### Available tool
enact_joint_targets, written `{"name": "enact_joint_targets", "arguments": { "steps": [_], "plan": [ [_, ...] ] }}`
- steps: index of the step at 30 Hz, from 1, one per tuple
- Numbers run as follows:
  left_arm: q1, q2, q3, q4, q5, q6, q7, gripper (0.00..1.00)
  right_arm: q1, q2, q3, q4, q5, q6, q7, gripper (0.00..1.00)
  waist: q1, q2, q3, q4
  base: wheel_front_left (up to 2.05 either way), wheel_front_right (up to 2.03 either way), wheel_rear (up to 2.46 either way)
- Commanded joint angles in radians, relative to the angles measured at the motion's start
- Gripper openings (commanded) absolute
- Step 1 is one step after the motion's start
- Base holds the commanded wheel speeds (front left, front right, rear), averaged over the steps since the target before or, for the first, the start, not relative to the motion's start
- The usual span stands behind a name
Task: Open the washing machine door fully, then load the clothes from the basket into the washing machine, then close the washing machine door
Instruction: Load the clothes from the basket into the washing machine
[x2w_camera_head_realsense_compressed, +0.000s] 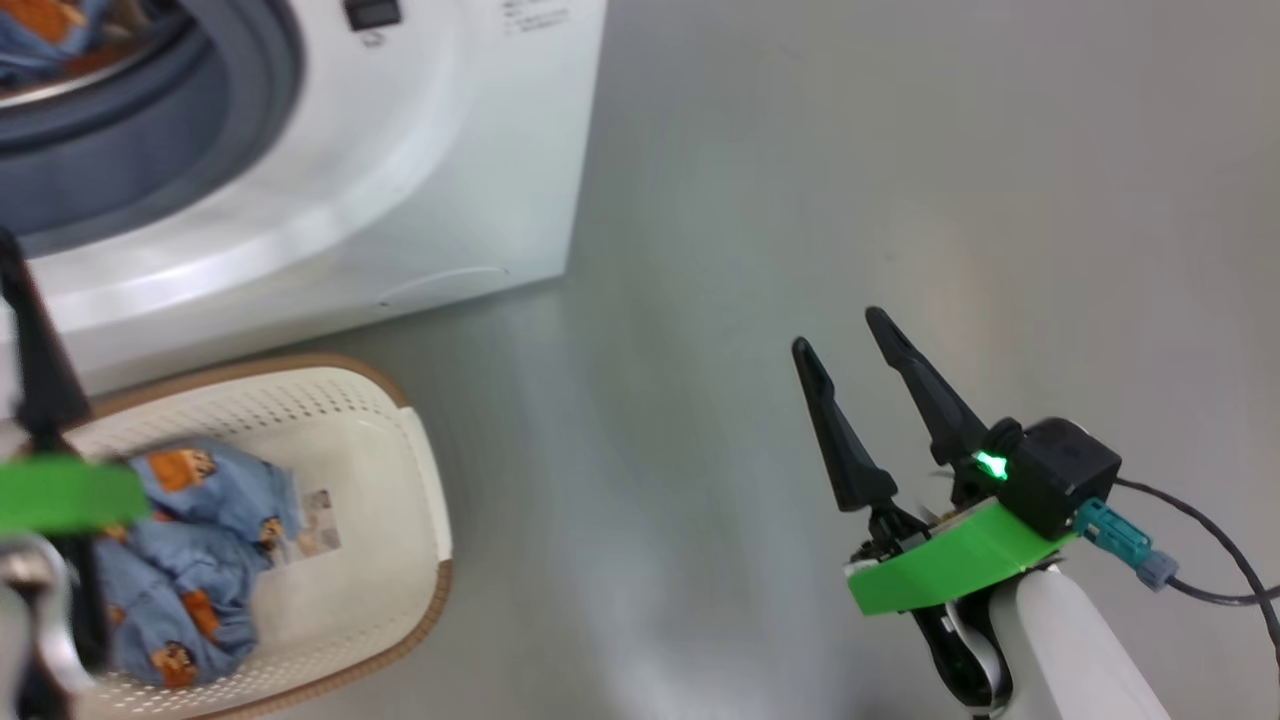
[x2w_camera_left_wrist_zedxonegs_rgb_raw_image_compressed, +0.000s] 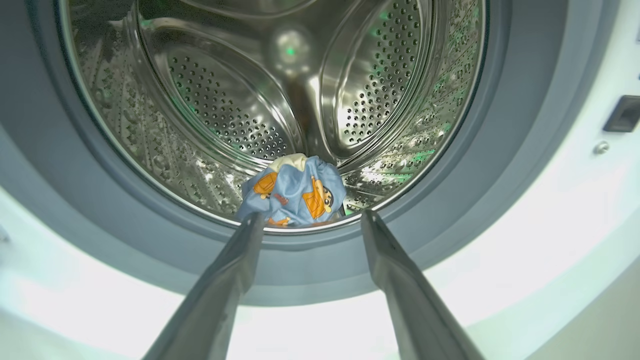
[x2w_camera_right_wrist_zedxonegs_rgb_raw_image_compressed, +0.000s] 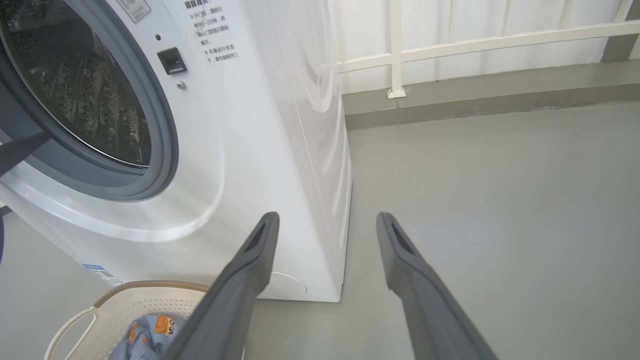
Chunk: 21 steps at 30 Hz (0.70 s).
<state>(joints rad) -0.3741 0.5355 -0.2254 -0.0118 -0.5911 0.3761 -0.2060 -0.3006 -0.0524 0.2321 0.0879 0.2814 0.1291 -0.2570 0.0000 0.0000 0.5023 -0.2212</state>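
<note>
One balled piece of the clothes (x2w_camera_left_wrist_zedxonegs_rgb_raw_image_compressed: 292, 192), light blue with orange-brown figures, lies at the front lip of the steel drum (x2w_camera_left_wrist_zedxonegs_rgb_raw_image_compressed: 225, 105), at 6 o'clock in the left wrist view. It sits just inside the grey gasket (x2w_camera_left_wrist_zedxonegs_rgb_raw_image_compressed: 500, 165) of the washing machine (x2w_camera_head_realsense_compressed: 400, 150). More of the same fabric is heaped in the basket (x2w_camera_head_realsense_compressed: 410, 470), toward its side at the picture's left edge. The basket stands on the floor just in front of the machine, at 8 o'clock in the head view. A product sticker (x2w_camera_head_realsense_compressed: 318, 520) shows on its bare bottom beside the heap. The left gripper (x2w_camera_left_wrist_zedxonegs_rgb_raw_image_compressed: 312, 215) points straight at the drum mouth with its fingers spread wide and nothing between them, the tips framing the balled piece without touching it. The right gripper (x2w_camera_head_realsense_compressed: 840, 330), at 4 o'clock in the head view, hangs over the bare grey floor (x2w_camera_head_realsense_compressed: 800, 180) well clear of the basket, its jaws likewise apart and empty. A cable (x2w_camera_head_realsense_compressed: 1200, 540) trails from its wrist. In the right wrist view the machine's front carries a dark latch socket (x2w_camera_right_wrist_zedxonegs_rgb_raw_image_compressed: 171, 60) at 11 o'clock, and a blue label (x2w_camera_right_wrist_zedxonegs_rgb_raw_image_compressed: 102, 272) and a round cap (x2w_camera_right_wrist_zedxonegs_rgb_raw_image_compressed: 285, 285) low down. A white railing (x2w_camera_right_wrist_zedxonegs_rgb_raw_image_compressed: 475, 40) runs behind at 1 o'clock.
</note>
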Motion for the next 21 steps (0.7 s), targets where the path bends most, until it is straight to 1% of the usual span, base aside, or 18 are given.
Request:
{"name": "enact_joint_targets", "arguments": {
  "steps": [1, 3, 6, 7, 11, 17, 21],
  "plan": [
    [0.016, 0.034, 0.038, -0.035, 0.008, 0.011, -0.011, 1.0, 0.031, 0.002, 0.013, -0.019, -0.013, 0.002, -0.005, 1.0, 0.0, 0.0, -0.06, 0.055, 0.0, 0.0, 0.0],
    [0.084, 0.022, 0.032, -0.081, 0.018, 0.033, -0.02, 1.0, 0.045, 0.002, 0.002, -0.014, -0.025, 0.002, -0.005, 1.0, 0.0, 0.0, -0.085, 0.072, 0.0, 0.0, 0.0],
    [0.167, -0.002, 0.021, -0.133, 0.021, 0.055, -0.029, 1.0, 0.065, 0.002, -0.013, -0.008, -0.046, 0.002, -0.005, 1.0, 0.0, 0.0, -0.122, 0.098, 0.0, 0.0, 0.0],
    [0.211, -0.02, 0.013, -0.152, 0.018, 0.06, -0.034, 1.0, 0.078, 0.002, -0.022, -0.005, -0.059, 0.002, -0.005, 1.0, 0.0, 0.0, -0.147, 0.114, 0.0, 0.0, 0.0],
    [0.292, -0.051, -0.001, -0.163, 0.021, 0.068, -0.043, 1.0, 0.107, 0.002, -0.031, 0.0, -0.077, 0.002, -0.004, 1.0, 0.0, 0.0, -0.202, 0.138, 0.0, 0.0, 0.0],
    [0.384, -0.086, -0.034, -0.16, 0.034, 0.058, -0.05, 1.0, 0.165, 0.001, -0.052, -0.016, -0.093, 0.002, 0.019, 1.0, 0.0, 0.0, -0.291, 0.171, 0.0, 0.0, 0.0],
    [0.42, -0.097, -0.067, -0.149, 0.041, 0.034, -0.052, 1.0, 0.21, 0.0, -0.059, -0.046, -0.099, 0.002, 0.042, 1.0, 0.0, 0.0, -0.342, 0.187, 0.0, 0.0, 0.0]
  ]
}}
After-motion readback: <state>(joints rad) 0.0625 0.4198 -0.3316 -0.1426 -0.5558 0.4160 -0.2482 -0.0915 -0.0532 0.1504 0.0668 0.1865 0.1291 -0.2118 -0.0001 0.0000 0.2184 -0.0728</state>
